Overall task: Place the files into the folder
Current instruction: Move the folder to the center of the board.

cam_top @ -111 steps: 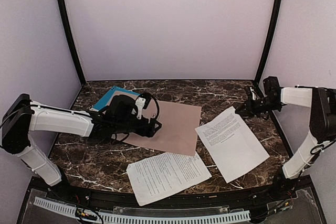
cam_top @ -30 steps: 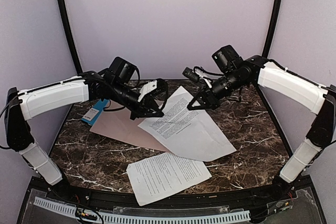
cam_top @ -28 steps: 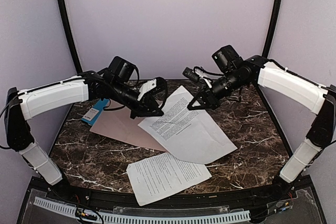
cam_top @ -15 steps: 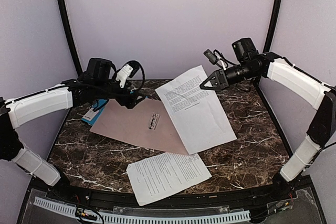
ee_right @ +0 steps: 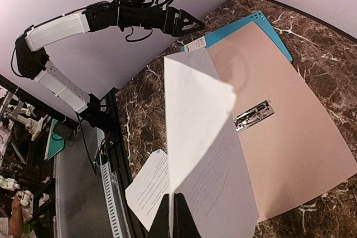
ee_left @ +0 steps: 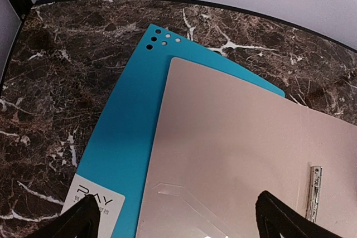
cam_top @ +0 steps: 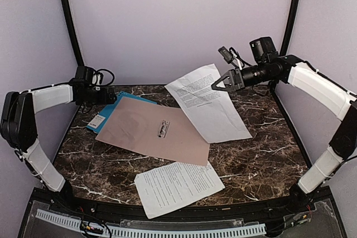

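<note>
Folder (cam_top: 139,133): lay open and flat on the bench (cam_top: 262,160), on top of a blue folder (cam_top: 107,113), metal clip (cam_top: 163,129) near its middle. Right claw (cam_top: 215,86): pinched shut on one printed sheet (cam_top: 209,107), held up at the folder's right side. Left claw (ee_left: 177,207): spread wide, empty, above the folder's far left corner. Second sheet (cam_top: 177,185): lay flat just in front of the folder.

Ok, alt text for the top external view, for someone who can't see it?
The right gripper holds a printed sheet near its far corner, raised right of the open tan folder, which partly covers a teal folder. A second sheet lies near the front; the left gripper hangs open at left.
</note>
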`<action>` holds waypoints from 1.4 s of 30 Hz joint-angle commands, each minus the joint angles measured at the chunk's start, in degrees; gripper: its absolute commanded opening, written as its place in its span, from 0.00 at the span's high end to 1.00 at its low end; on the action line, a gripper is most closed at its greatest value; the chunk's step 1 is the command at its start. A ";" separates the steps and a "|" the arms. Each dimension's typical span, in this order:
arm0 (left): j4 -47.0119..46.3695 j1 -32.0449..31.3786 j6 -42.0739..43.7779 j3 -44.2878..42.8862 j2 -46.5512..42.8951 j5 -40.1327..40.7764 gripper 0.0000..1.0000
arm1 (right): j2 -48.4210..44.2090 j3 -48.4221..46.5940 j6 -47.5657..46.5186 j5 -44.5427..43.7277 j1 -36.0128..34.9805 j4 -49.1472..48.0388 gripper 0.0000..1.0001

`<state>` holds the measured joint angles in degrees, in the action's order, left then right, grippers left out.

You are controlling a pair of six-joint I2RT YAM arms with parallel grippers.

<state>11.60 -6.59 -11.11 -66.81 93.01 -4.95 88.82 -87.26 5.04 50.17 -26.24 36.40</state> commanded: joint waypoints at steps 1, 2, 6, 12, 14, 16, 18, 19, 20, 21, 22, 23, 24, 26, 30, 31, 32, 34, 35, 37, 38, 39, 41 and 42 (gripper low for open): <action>4.21 2.45 -1.02 -3.63 7.21 -3.67 0.06 | -0.79 2.41 0.81 1.32 -0.21 -2.83 1.00; 5.06 2.67 -0.75 -4.36 8.30 -4.46 0.07 | -0.82 2.87 0.92 1.41 -0.21 -3.07 1.00; 6.42 3.19 0.28 -7.27 13.18 -4.25 0.11 | -1.48 4.45 0.86 1.25 -0.22 -3.33 1.00; 6.99 3.16 0.87 -9.09 17.31 -8.03 0.17 | -1.85 5.99 0.93 1.15 -0.22 -3.67 1.00; 6.57 3.10 0.51 -8.61 17.86 -10.22 0.21 | -1.68 6.26 1.10 1.16 -0.21 -3.94 1.00; 6.03 3.13 0.16 -7.64 18.08 -11.70 0.24 | -1.40 6.25 1.20 1.24 -0.19 -4.10 1.00; 5.92 2.91 -0.05 -6.37 18.08 -12.50 0.25 | -1.07 6.08 1.32 1.33 -0.15 -4.16 1.00; 5.91 2.81 -0.18 -6.13 18.08 -12.42 0.26 | -0.90 5.91 1.37 1.33 -0.17 -4.24 1.00; 5.83 2.57 -0.16 -5.55 18.08 -12.26 0.26 | -0.70 5.76 1.42 1.38 -0.19 -4.17 1.00; 5.82 2.38 -0.21 -5.32 18.06 -11.90 0.27 | -0.55 5.59 1.50 1.46 -0.21 -4.28 1.00; 5.83 1.96 -0.26 -4.82 18.07 -11.87 0.28 | -0.37 5.53 1.51 1.50 -0.20 -4.26 1.00; 5.78 1.72 -0.32 -4.51 17.97 -11.87 0.28 | -0.32 5.45 1.49 1.44 -0.21 -4.24 1.00; 5.67 1.20 -0.40 -3.85 17.81 -11.85 0.30 | -0.24 5.40 1.51 1.38 -0.14 -4.25 1.00; 5.28 0.21 -0.52 -2.54 17.36 -12.06 0.32 | -0.22 5.35 1.54 1.01 -0.14 -4.19 1.00; 3.83 -3.04 -1.33 0.78 16.04 -11.92 0.35 | -0.35 5.28 1.98 -0.40 0.18 -4.22 1.00; 3.42 -4.36 -1.57 1.27 15.79 -11.81 0.36 | -0.44 5.26 2.10 -0.63 0.43 -4.23 1.00; 3.21 -5.00 -2.23 2.37 15.22 -11.78 0.38 | -0.52 5.20 2.41 -0.87 0.70 -4.27 1.00; 1.52 -7.03 -3.84 4.58 13.97 -12.38 0.41 | -0.76 5.17 3.09 -1.39 1.32 -4.44 1.00; 0.14 -8.83 -4.40 5.37 13.52 -12.94 0.41 | -0.87 5.12 3.56 -1.58 1.67 -4.58 1.00; -1.32 -12.03 -6.29 7.37 12.31 -12.88 0.43 | -1.05 5.02 4.65 -1.82 2.21 -5.13 1.00; -1.58 -13.13 -7.37 8.37 11.54 -12.14 0.44 | -1.14 4.96 5.23 -1.89 2.29 -5.52 1.00; -2.35 -15.41 -7.93 9.46 11.16 -11.64 0.45 | -1.23 4.96 5.75 -1.84 2.32 -6.01 1.00; -3.17 -18.37 -9.20 10.31 10.16 -10.95 0.46 | -1.51 4.98 7.02 -1.11 2.29 -7.34 1.00; -3.25 -19.34 -9.78 10.39 9.64 -10.34 0.47 | -1.70 4.96 7.71 -0.48 2.25 -7.98 1.00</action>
<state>6.94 -21.41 -16.93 -59.27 104.44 -15.84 88.51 -81.43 9.61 49.04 -24.16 32.21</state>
